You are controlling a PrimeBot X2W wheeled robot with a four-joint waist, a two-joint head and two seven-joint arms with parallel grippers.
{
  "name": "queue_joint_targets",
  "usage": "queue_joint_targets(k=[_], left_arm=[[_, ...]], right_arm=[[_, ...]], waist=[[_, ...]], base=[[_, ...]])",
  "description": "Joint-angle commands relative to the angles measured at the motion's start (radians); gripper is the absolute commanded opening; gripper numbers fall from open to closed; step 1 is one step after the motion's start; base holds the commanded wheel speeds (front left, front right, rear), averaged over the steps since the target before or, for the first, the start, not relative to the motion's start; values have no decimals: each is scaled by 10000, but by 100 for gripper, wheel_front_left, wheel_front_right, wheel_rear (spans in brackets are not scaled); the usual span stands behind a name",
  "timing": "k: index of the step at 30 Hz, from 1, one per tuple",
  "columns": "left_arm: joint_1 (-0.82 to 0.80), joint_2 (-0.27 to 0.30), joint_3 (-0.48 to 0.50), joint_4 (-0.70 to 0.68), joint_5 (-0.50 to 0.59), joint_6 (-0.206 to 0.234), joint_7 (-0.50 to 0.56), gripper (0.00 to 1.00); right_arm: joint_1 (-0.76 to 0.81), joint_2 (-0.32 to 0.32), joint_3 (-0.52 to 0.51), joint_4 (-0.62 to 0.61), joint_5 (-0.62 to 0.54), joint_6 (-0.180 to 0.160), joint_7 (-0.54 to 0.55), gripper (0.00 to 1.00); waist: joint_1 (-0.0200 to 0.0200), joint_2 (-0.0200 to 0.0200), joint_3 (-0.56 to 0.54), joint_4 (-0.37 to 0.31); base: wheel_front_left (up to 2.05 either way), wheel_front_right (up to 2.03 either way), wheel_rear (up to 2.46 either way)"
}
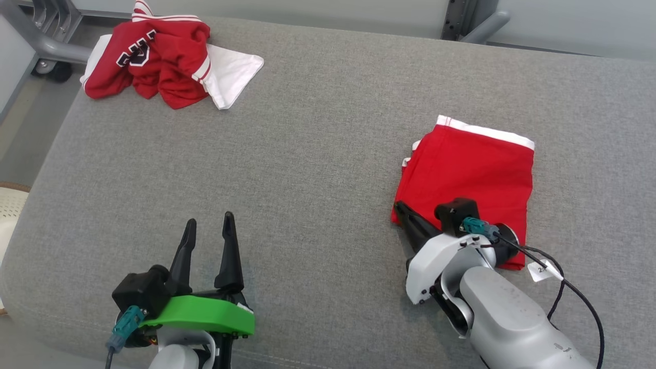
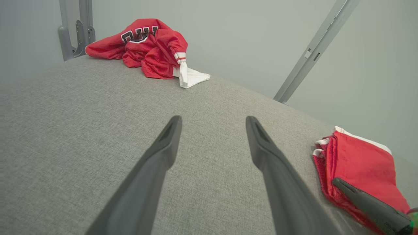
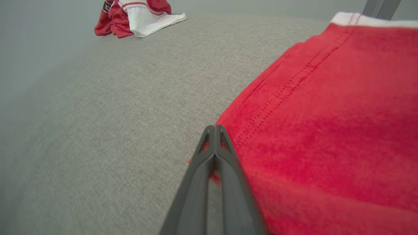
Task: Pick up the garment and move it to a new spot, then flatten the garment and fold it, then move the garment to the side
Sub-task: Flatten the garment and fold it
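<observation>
The garment (image 1: 471, 174) is red with a white waistband and lies folded into a neat rectangle on the right of the grey cloth table (image 1: 318, 169). My right gripper (image 1: 401, 207) sits at its near left corner, fingers pressed together, with red fabric showing between and beside them in the right wrist view (image 3: 215, 128). The garment (image 3: 326, 130) spreads to the right of those fingers. My left gripper (image 1: 210, 220) hovers open over bare table at the near left, holding nothing. In the left wrist view its fingers (image 2: 169, 140) stand wide apart, and the garment (image 2: 359, 166) lies at the right.
A crumpled pile of red and white jerseys (image 1: 154, 56) lies at the far left corner of the table, also seen as the pile (image 2: 147, 45) in the left wrist view. Grey metal frame posts (image 1: 51, 46) stand behind. A pale basket (image 1: 10, 210) sits off the left edge.
</observation>
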State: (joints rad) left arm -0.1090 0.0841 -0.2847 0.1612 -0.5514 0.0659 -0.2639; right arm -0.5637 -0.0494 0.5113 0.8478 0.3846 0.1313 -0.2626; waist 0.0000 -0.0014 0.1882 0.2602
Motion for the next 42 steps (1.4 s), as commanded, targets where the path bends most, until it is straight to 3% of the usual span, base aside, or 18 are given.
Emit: queue_joint_targets(k=[1, 7, 13, 14, 17, 19, 29, 42], left_arm=[[-134, -4, 53, -17, 83, -29, -9, 100], [-32, -35, 148, -55, 118, 28, -10, 100], [28, -14, 228, -92, 189, -43, -9, 100], [22, 8, 237, -80, 219, -63, -9, 100], [-5, 56, 226, -80, 356, -39, -9, 100], [-14, 76, 192, -95, 403, -35, -9, 100], [-228, 280, 243, -92, 945, 89, -10, 100], [291, 251, 481, 2, 1493, 79, -10, 100]], right_arm=[[-82, -25, 121, 76, 91, -11, -25, 0], [-107, -28, 521, 72, 113, -11, -25, 0], [62, -26, -34, -863, -274, -11, -27, 0], [149, -28, -186, -1090, -351, -11, -25, 11], [441, -24, -677, -1822, -586, -11, -25, 59], [646, -26, -1059, -2325, -725, -11, -27, 100], [1958, -21, -3052, -4477, -1390, -11, -25, 100], [4153, -13, -4967, -6330, -1742, -11, -25, 100]], waist=[[0, 14, 5, 16], [0, 14, -63, -170], [0, 14, -262, -642], [0, 14, -314, -742], [0, 14, -482, -1049], [0, 14, -600, -1253], [0, 14, -1051, -2202], [0, 14, -1340, -2818]], base=[[0, 0, 0], [0, 0, 0], [0, 0, 0], [0, 0, 0], [0, 0, 0], [0, 0, 0], [0, 0, 0], [0, 0, 0]])
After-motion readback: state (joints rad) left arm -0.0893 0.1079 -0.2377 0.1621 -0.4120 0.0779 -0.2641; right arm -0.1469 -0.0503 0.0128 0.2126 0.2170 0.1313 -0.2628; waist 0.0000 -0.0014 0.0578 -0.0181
